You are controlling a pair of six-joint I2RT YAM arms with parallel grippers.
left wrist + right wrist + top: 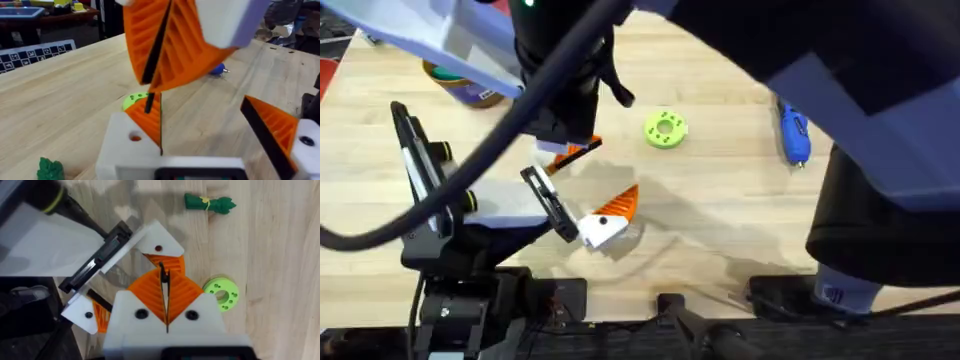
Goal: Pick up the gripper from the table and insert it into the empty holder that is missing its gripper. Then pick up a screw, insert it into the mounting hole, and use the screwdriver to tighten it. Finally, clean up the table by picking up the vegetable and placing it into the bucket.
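My right gripper point(164, 287) is pinched tight on a small black screw, right over the white holder point(157, 240) of my left gripper point(200, 107), which is spread wide and holds nothing. The green disc point(221, 292) lies just beside, with the vegetable point(207, 203) farther off and the screwdriver point(793, 135) and bucket point(460, 85) well apart.

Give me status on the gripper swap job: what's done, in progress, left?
Done: the orange gripper is in the holder. In hand: right gripper is shut on a black screw near the holder. Left: tightening the screw, with the screwdriver lying on the table, and the vegetable outside the bucket.
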